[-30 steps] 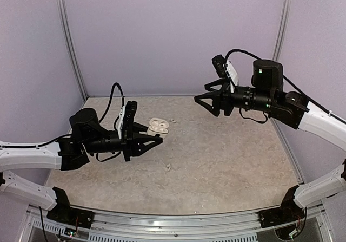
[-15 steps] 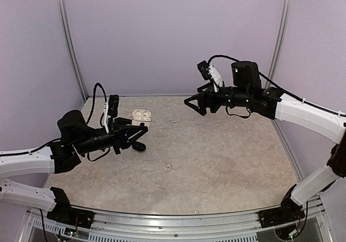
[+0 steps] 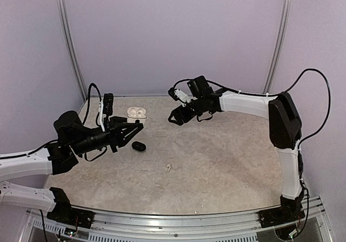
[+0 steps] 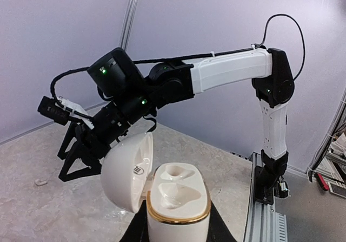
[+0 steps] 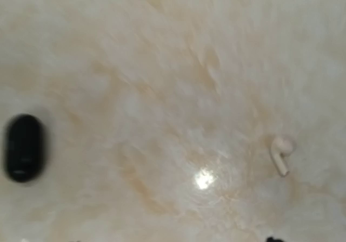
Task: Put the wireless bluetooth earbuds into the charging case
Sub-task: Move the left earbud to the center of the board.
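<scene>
Nearest the arm bases, one white earbud [image 3: 168, 167] lies loose on the marbled table [image 3: 232, 166], well apart from both grippers. Further in and to the left sits a closed black pod [image 3: 138, 145], uncovered now that the left arm has drawn back and leftward over the last second. The left gripper [image 3: 132, 124] is clamped on the base of the white, gold-rimmed charging case [image 4: 175, 201] and has carried it along. The case appears held clear of the table with its lid [image 4: 127, 171] swung open. Both wells [image 4: 174, 190] are bare, so no bud is seated yet. Beyond it, the right arm has made the bigger move, sweeping from high at the right rear down to the middle rear of the table. The right gripper [image 3: 174, 118] now hangs low there, jaws apart, nothing between them. Its wrist view looks down on a stemmed white earbud [image 5: 281, 155] lying on the table, the black pod off to one side; whether this is the near bud or another I cannot tell. I judge the task barely begun: the case is presented open, and the free gripper is lining up a first pick.
</scene>
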`<action>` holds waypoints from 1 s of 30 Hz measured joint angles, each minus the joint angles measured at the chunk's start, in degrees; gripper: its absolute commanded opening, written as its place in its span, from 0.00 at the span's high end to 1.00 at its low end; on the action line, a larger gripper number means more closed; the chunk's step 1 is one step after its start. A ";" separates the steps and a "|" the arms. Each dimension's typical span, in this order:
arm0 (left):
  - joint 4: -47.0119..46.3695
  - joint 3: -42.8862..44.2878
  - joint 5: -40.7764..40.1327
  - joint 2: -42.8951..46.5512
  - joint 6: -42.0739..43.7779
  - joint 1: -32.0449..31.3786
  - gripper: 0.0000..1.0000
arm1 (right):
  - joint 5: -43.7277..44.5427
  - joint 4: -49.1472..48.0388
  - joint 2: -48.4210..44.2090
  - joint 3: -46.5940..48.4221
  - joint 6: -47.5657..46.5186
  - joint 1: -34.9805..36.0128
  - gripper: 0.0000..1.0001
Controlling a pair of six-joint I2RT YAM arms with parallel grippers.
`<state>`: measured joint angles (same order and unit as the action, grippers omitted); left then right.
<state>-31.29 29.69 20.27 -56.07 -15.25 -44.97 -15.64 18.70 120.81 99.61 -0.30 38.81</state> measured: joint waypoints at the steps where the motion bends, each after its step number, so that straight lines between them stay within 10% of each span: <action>1: 0.00 -0.07 0.00 0.07 0.00 0.02 1.00 | 0.00 0.57 2.21 1.44 0.28 -0.22 0.31; 13: 0.02 -0.52 -0.68 1.29 -0.04 0.07 1.00 | 2.73 4.66 22.60 25.38 1.42 -2.25 0.42; 30: 0.17 -0.83 -1.09 2.54 0.00 0.33 1.00 | 6.95 5.68 31.21 34.38 1.20 -2.25 0.58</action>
<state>-31.11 28.86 19.18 -53.54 -15.25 -44.64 -8.69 24.38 152.03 133.99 0.91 36.56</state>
